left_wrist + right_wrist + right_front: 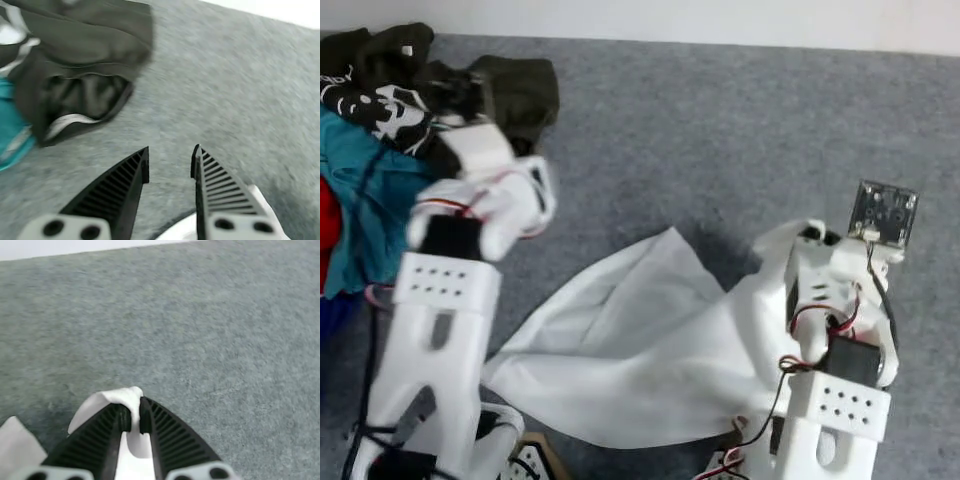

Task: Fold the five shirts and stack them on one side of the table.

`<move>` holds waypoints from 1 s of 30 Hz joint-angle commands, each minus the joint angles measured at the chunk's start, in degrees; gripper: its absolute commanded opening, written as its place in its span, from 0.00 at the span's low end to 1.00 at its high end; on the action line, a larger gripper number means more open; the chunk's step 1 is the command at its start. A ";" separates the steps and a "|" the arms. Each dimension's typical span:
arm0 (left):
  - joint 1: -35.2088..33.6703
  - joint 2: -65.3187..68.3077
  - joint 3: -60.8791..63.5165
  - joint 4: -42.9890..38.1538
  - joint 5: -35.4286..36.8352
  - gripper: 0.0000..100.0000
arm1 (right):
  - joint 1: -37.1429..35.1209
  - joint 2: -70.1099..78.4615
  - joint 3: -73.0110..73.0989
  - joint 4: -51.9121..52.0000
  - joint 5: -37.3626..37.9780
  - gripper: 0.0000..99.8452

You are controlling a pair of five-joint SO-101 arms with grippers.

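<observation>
A white shirt (640, 340) lies crumpled across the grey table between the two arms. My right gripper (134, 416) is shut on a fold of the white shirt (112, 397), and the cloth rises to it at the right arm (835, 300). My left gripper (170, 165) is open and holds nothing, hovering over bare table beside a dark olive shirt (80, 65). In the high view the left arm (470, 230) stands next to a pile of shirts (380, 120): black printed, teal, dark olive and a red one at the edge.
The grey felt table top (720, 130) stretches bare across the back and right. The pile sits at the far left corner. Cables and the arm bases (440, 440) crowd the front edge.
</observation>
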 commanded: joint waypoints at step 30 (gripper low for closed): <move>22.90 55.08 -30.73 -0.70 -0.35 0.16 | 2.15 -0.66 11.56 -13.05 -0.09 0.01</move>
